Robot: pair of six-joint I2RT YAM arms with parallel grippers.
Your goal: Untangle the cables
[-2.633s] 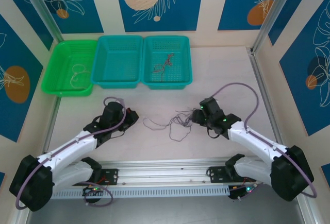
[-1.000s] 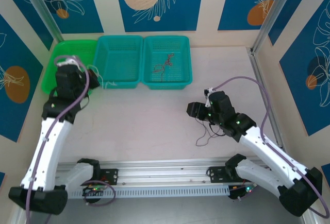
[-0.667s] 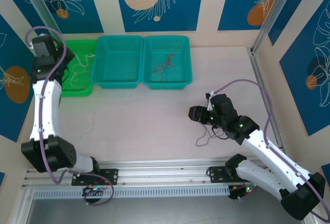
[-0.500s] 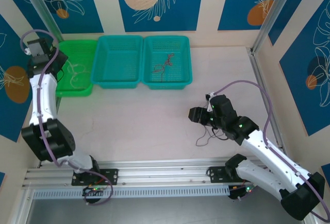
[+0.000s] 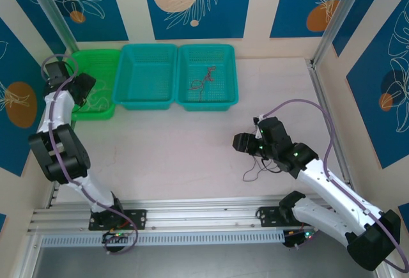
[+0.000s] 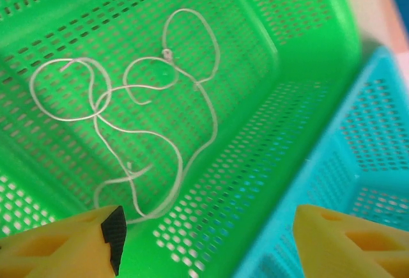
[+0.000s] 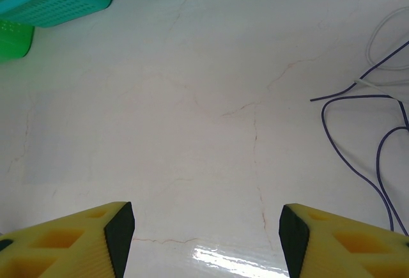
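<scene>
Top external view, nearest first: the right gripper [image 5: 238, 142] hovered low over the table [image 5: 160, 150], and the dark cable [image 5: 255, 170] lay in loose loops just beside and below it. From the right wrist, its yellow fingers stood well apart with only bare tabletop between them. The dark strand curled off to their right, outside the gap, so that claw had hold of nothing.

Farther back, three baskets sat in a row at the far edge. The reddish-brown cable [image 5: 203, 80] lay by itself in the right teal basket [image 5: 208, 105], next to the middle teal basket [image 5: 146, 105]. At the far left, the left gripper [image 5: 86, 89] reached over the green basket [image 5: 96, 53]. From the left wrist, its fingers were also spread wide and empty, and two whitish cables [image 6: 153, 137] lay looped on the basket floor beneath them, touching neither finger.

By my reckoning the tangle was not yet fully parted, with three wires binned, and the step in hand was the dark one. The next move probably called for the right claw to shift across until a single strand sat between its fingertips. It would then need to press right down to the surface, because so thin a wire could slip a loose pinch. Then a lift and a carry, likely to the middle teal basket. The left arm needed to rise clear without snagging a white loop.
</scene>
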